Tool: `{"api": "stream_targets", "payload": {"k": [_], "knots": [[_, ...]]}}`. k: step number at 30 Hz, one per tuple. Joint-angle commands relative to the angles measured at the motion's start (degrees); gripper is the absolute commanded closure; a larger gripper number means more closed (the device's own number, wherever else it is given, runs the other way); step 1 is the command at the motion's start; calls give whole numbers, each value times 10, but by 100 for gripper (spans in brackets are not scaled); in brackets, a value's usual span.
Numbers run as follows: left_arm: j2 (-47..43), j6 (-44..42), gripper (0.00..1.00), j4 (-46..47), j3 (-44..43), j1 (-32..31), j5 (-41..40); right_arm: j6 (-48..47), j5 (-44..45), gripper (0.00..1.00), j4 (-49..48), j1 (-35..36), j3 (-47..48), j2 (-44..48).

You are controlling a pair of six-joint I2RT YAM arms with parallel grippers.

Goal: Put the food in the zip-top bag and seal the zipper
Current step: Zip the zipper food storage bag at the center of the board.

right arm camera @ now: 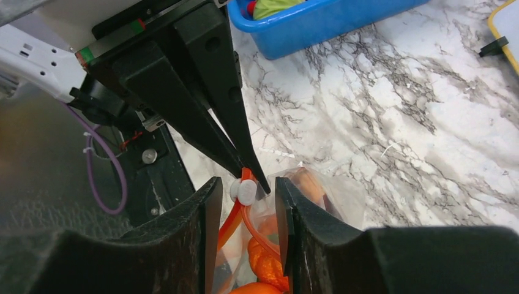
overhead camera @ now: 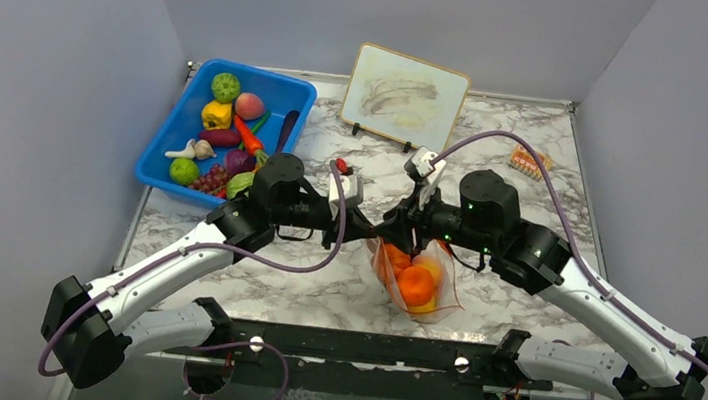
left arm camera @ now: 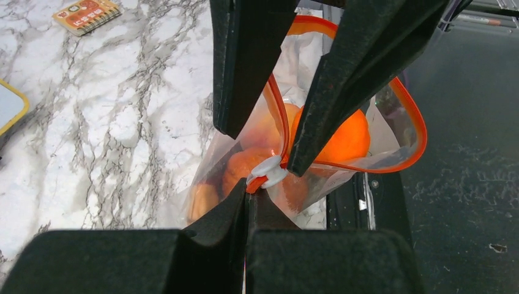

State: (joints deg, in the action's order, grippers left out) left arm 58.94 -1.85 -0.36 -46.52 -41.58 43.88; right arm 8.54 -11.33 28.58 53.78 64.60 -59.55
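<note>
Grey walls (overhead camera: 42, 74) close round a marble tabletop (overhead camera: 319, 297). Behind and left of the left tool (left arm camera: 246, 199) stands a blue bin (overhead camera: 159, 153) of toy food (overhead camera: 225, 87). That tool is clenched on the end of the orange zipper (left arm camera: 419, 135). The clear bag (overhead camera: 440, 290) sits just under its tips, with oranges (overhead camera: 416, 285) inside. Meeting it head-on, the right tool (right arm camera: 248, 182) stands part-open. Its fingers (right arm camera: 202, 226) are either side of the zipper with the white slider (left arm camera: 268, 168) between them, gripping nothing. Behind both tools a board (overhead camera: 405, 87) leans on a stand. A small orange packet (overhead camera: 530, 161) lies well behind the right tool.
</note>
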Motion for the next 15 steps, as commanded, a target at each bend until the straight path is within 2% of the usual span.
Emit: {"api": "stream_targets", "payload": {"k": [1,15], "knots": [[7,30,100,27,-22,4,-5,-31,31,64,-22,9,-3,1],[13,42,100,22,-28,7,-15,-62,4,66,8,17,-11,-14]]}}
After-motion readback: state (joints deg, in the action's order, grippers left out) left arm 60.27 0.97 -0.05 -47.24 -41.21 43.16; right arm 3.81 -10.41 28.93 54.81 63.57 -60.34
